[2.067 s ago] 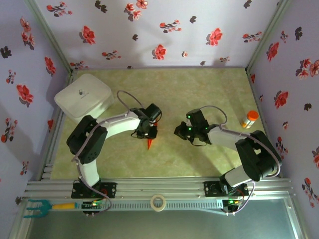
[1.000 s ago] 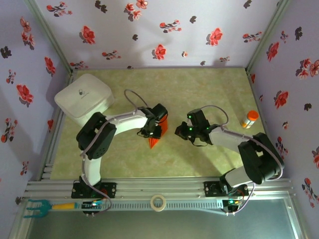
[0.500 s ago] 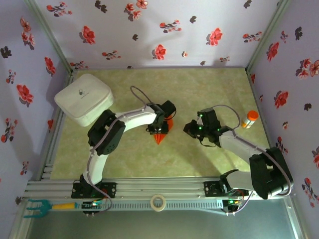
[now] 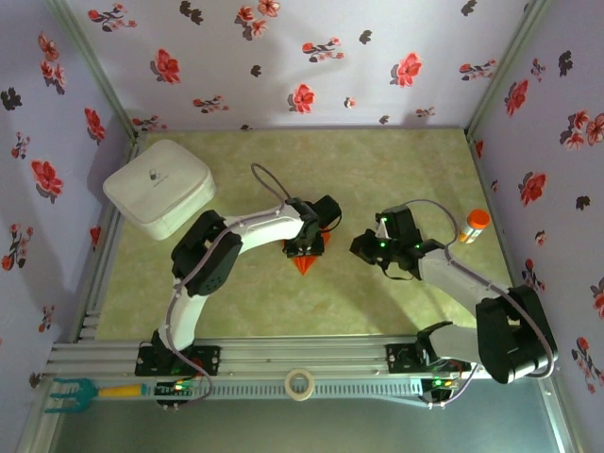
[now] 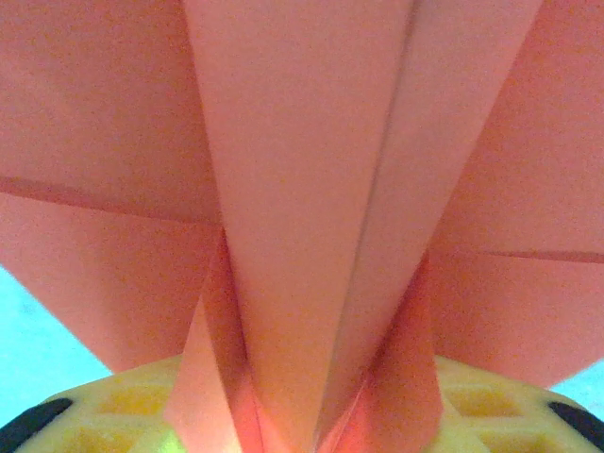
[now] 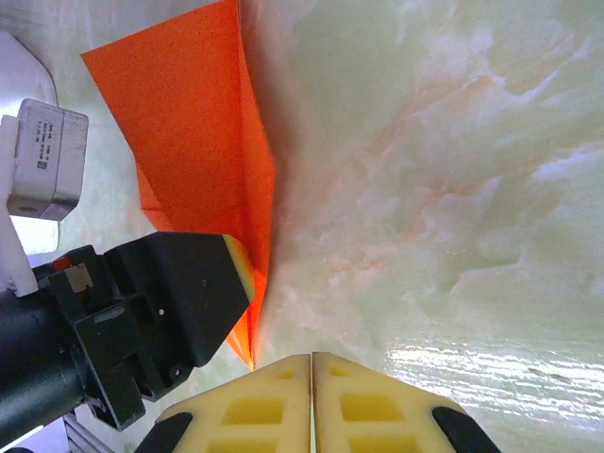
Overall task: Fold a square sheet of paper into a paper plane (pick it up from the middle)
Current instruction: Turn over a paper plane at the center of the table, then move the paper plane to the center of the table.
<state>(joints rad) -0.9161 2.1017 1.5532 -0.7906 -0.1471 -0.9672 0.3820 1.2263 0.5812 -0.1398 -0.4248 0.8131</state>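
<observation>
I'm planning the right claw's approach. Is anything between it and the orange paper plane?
Nothing visible does. Just bare table lies between the shut right claw and the paper plane; the left claw sits right over the plane, out of that path.

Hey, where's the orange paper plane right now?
Top view: the paper plane is near the table's middle, its tip poking out from under the left gripper, with the right gripper to its right.
</observation>
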